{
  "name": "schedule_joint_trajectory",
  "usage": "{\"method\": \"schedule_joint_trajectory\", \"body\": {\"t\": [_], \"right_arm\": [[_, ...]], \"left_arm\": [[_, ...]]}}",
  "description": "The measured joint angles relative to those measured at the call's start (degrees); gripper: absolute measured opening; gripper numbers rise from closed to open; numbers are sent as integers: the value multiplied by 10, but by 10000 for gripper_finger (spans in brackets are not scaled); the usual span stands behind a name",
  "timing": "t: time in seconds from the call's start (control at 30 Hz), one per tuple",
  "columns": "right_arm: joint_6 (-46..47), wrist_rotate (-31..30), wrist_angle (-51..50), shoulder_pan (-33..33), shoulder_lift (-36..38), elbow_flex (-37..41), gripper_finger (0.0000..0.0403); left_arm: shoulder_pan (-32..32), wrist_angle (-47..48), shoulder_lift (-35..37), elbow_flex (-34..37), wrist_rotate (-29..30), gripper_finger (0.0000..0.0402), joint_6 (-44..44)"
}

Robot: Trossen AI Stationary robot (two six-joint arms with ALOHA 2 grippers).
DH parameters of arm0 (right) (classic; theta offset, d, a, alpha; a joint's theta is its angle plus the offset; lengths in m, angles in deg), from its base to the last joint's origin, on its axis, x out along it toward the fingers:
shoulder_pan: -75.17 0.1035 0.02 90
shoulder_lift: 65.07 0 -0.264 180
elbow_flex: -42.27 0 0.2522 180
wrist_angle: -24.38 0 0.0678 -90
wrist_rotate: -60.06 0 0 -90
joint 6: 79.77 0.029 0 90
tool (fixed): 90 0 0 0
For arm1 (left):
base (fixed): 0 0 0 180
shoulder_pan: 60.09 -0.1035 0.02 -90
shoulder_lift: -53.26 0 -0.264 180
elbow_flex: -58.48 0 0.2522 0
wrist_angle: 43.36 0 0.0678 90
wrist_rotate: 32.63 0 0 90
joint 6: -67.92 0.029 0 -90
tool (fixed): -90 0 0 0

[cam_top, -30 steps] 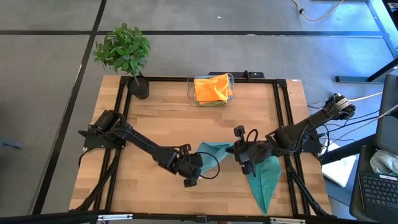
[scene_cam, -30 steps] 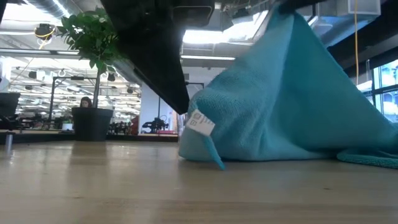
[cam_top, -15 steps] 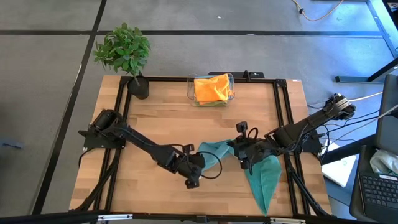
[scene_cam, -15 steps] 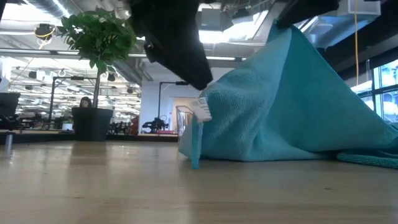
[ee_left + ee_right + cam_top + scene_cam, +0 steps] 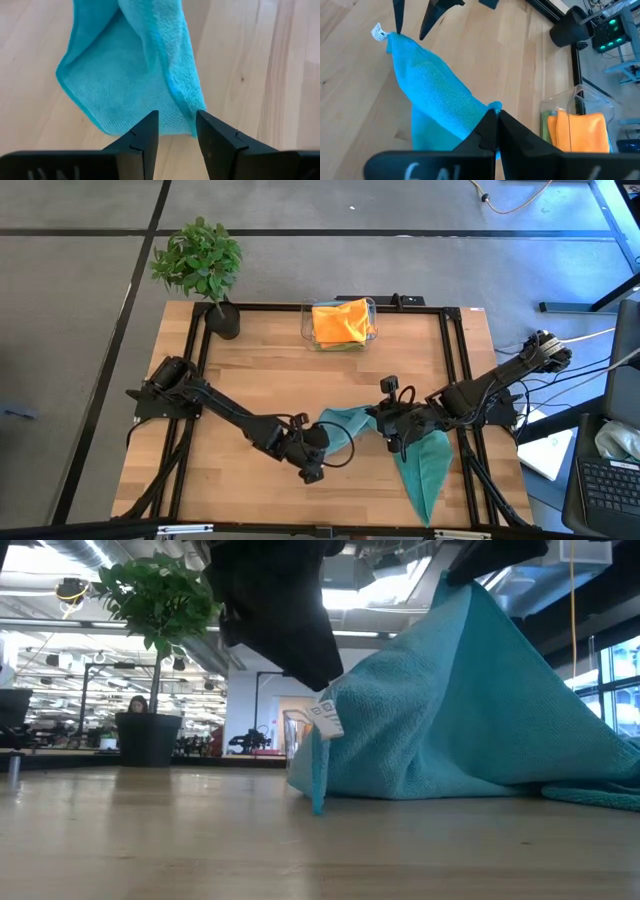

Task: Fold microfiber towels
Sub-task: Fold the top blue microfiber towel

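The teal towel [image 5: 418, 460] lies near the tabletop's [image 5: 260, 380] front edge, long axis slanting toward the front-right corner. Right pincer [image 5: 385, 420] pinches its raised fold; left pincer [image 5: 318, 442], narrowly parted, straddles its tagged corner.

No text can be read anywhere.

A small white tag [image 5: 326, 720] hangs from the corner of the teal towel [image 5: 470, 710]; it carries faint grey print, too small to make out. The same tag [image 5: 379, 33] shows at the far corner of the towel in the right wrist view, equally unreadable. Pale embossed letters sit on the dark gripper bodies at the near edge of both wrist views, cut off and illegible.
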Motion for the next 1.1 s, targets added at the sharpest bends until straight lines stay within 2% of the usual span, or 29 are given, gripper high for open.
{"method": "schedule_joint_trajectory", "body": {"t": [0.53,0.73,0.87,1.1], "right_arm": [[-2,-18,-11,0,1,0,10],[10,-23,-20,0,1,1,10],[10,-23,-21,0,1,1,10],[-2,-30,-22,0,1,1,10]], "left_arm": [[6,-30,0,0,1,124,-35],[9,-32,-38,0,-9,124,-66],[-4,-30,-57,0,-34,124,-64],[-36,-16,-55,0,-31,124,-44]]}}
